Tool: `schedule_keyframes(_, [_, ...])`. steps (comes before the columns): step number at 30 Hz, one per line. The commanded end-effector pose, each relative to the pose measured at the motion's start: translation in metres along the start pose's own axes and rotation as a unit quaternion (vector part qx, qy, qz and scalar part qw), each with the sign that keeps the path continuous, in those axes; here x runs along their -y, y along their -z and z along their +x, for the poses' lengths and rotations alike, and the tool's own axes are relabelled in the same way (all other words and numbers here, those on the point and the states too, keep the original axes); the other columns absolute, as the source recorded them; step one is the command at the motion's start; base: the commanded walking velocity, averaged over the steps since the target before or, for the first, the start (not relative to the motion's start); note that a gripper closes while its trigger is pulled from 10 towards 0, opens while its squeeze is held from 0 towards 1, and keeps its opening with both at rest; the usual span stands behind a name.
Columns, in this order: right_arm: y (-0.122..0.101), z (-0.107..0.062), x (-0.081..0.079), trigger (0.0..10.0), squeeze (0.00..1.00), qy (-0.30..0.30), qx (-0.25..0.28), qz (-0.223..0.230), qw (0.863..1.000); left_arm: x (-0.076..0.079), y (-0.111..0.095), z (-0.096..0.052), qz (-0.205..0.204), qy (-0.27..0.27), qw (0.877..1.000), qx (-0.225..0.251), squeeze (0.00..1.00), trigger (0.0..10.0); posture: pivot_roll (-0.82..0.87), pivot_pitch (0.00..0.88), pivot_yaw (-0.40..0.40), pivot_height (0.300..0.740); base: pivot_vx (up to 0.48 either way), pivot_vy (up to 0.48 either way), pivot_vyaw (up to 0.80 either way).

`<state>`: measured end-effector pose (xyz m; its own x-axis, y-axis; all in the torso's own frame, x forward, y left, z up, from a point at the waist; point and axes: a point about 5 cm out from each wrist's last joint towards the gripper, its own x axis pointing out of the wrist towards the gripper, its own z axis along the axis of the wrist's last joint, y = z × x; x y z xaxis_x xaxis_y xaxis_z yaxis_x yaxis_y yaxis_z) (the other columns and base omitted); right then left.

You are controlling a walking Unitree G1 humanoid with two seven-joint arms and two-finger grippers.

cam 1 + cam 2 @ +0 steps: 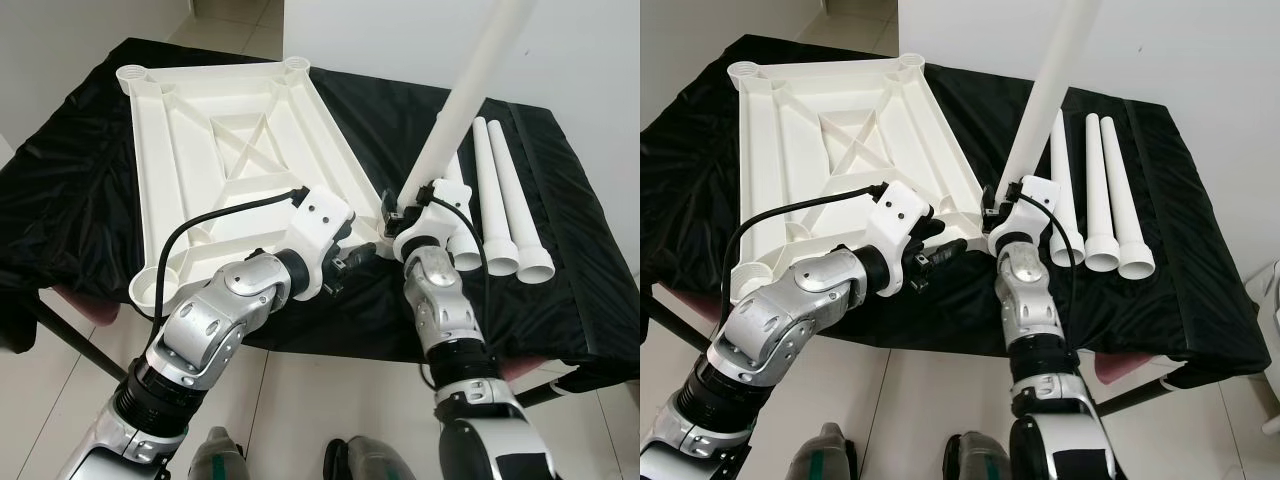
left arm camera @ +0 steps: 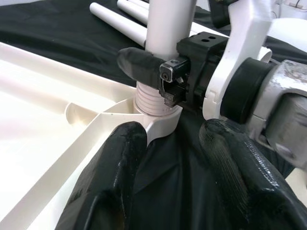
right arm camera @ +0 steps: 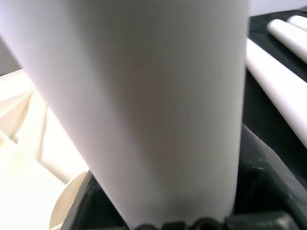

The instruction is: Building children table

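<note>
Right tool [image 1: 400,215] grips leg [image 1: 455,110] standing in tabletop [image 1: 225,150] corner socket [image 2: 156,117]

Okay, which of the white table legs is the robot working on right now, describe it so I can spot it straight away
Find the white tabletop lying upside down on the black cloth. At its near corner on the robot's right, one white leg stands up in the corner socket, held by the right gripper. The three spare legs lie flat beside it.

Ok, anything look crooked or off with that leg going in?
Yes: the leg in the right gripper leans away from upright, and its threaded end still shows above the corner socket of the tabletop.
</note>
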<state>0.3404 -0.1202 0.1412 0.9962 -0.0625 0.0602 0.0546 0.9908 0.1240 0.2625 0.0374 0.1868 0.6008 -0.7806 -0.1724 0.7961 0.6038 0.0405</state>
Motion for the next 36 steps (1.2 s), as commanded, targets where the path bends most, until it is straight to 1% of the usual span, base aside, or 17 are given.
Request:
schedule_keyframes(1, [0.005,-0.003,-0.001,10.0,0.00,0.004,-0.014,0.013,1.000,0.006,-0.001,-0.001,-0.005,0.033,0.999,0.003,0.00,10.0,0.01,0.022,-0.058,0.740,0.000,0.000,0.00])
schedule_keyframes(9, [0.003,-0.002,-0.003,10.0,0.00,-0.007,-0.022,0.013,1.000,0.007,-0.001,-0.001,-0.005,0.036,0.999,0.004,0.00,10.0,0.01,0.016,-0.058,0.740,0.000,0.000,0.00])
schedule_keyframes(10, [0.003,-0.003,-0.004,10.0,0.20,-0.009,-0.025,0.017,0.999,0.007,-0.002,-0.001,-0.004,0.036,0.999,0.004,0.00,10.0,0.01,0.012,-0.060,0.740,0.000,0.000,0.00])
schedule_keyframes(11, [0.003,-0.004,-0.006,10.0,1.00,-0.017,-0.025,0.025,0.999,0.007,-0.002,-0.001,-0.004,0.036,0.999,0.004,0.00,10.0,0.01,0.011,-0.061,0.740,0.000,0.000,0.00])
schedule_keyframes(14, [0.000,-0.005,-0.004,10.0,1.00,-0.018,-0.019,0.030,0.999,0.007,-0.002,0.000,-0.004,0.037,0.999,0.004,0.00,10.0,0.01,0.007,-0.063,0.740,0.000,0.000,0.00])
schedule_keyframes(16, [-0.005,-0.005,-0.003,10.0,1.00,-0.051,-0.016,0.042,0.998,0.008,-0.001,0.000,-0.004,0.037,0.999,0.005,0.00,10.0,0.01,0.006,-0.065,0.740,0.000,0.000,0.00])
schedule_keyframes(17, [-0.005,-0.005,-0.003,10.0,1.00,-0.051,-0.016,0.042,0.998,0.008,-0.001,0.000,-0.004,0.037,0.999,0.005,0.00,10.0,0.01,0.006,-0.065,0.740,0.000,0.000,0.00])
schedule_keyframes(20, [-0.012,-0.002,0.004,10.0,1.00,-0.078,-0.003,0.051,0.996,0.008,-0.002,0.000,-0.005,0.037,0.999,0.005,0.00,10.0,0.01,0.004,-0.068,0.740,0.000,0.000,0.00])
schedule_keyframes(21, [-0.016,0.001,0.012,10.0,1.00,-0.092,0.002,0.055,0.994,0.008,-0.003,0.000,-0.006,0.036,0.999,0.008,0.00,10.0,0.01,0.005,-0.068,0.740,0.000,0.000,0.00])
schedule_keyframes(23, [-0.018,0.004,0.018,10.0,1.00,-0.101,0.004,0.058,0.993,0.008,-0.004,0.000,-0.008,0.036,0.999,0.010,0.00,10.0,0.01,0.005,-0.068,0.740,0.000,0.000,0.00])
schedule_keyframes(25, [-0.022,0.009,0.026,10.0,1.00,-0.125,0.002,0.047,0.991,0.008,-0.004,0.000,-0.008,0.035,0.999,0.010,0.00,10.0,0.01,0.008,-0.070,0.740,0.000,0.000,0.00])
schedule_keyframes(29, [-0.023,0.011,0.029,10.0,1.00,-0.154,-0.001,0.032,0.988,0.008,-0.004,0.000,-0.008,0.035,0.999,0.010,0.00,10.0,0.01,0.010,-0.070,0.740,0.000,0.000,0.00])
schedule_keyframes(30, [-0.022,0.012,0.032,10.0,0.00,-0.182,-0.006,0.013,0.983,0.008,-0.004,0.000,-0.008,0.034,0.999,0.011,0.00,10.0,0.01,0.015,-0.071,0.740,0.000,0.000,0.00])
schedule_keyframes(31, [-0.022,0.012,0.032,10.0,0.00,-0.182,-0.006,0.013,0.983,0.008,-0.004,0.000,-0.008,0.034,0.999,0.011,0.00,10.0,0.01,0.015,-0.071,0.740,0.000,0.000,0.00])
schedule_keyframes(33, [-0.018,0.013,0.037,10.0,0.00,-0.235,-0.018,-0.019,0.972,0.006,-0.005,0.000,-0.009,0.031,0.999,0.012,0.00,10.0,0.01,0.018,-0.071,0.740,0.000,0.000,0.00])
schedule_keyframes(35, [-0.018,0.013,0.037,10.0,0.00,-0.235,-0.018,-0.019,0.972,0.006,-0.005,0.000,-0.009,0.031,0.999,0.012,0.00,10.0,0.01,0.018,-0.071,0.740,0.000,0.000,0.00])
schedule_keyframes(36, [-0.016,0.013,0.039,10.0,0.00,-0.258,-0.029,-0.024,0.965,0.006,-0.005,0.000,-0.009,0.031,0.999,0.013,0.00,10.0,0.01,0.018,-0.071,0.740,0.000,0.000,0.00])
